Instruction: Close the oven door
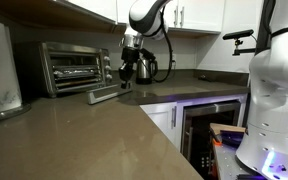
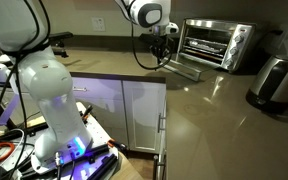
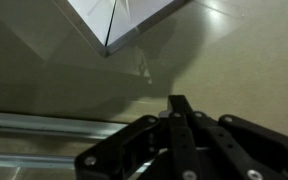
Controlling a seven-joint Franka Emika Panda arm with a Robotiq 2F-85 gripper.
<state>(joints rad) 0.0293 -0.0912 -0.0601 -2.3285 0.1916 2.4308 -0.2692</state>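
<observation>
Oven door [image 1: 106, 94] lies open flat, probably stiff hinged glass and metal, best pushed up from under its free edge by the end effector [image 1: 127, 71], pinched closed on nothing.

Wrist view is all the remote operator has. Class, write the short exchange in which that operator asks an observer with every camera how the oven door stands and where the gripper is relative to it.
Operator: Is the oven door open or closed?
Observer: Open. The oven door is folded down, roughly level, in front of the oven.
Operator: Where is my gripper relative to it?
Observer: The gripper hovers over the door's outer end, away from the oven's mouth. No contact is visible.
Operator: Is anything close to the gripper?
Observer: In an exterior view, a silver kettle stands on the counter well away from the gripper.
</observation>
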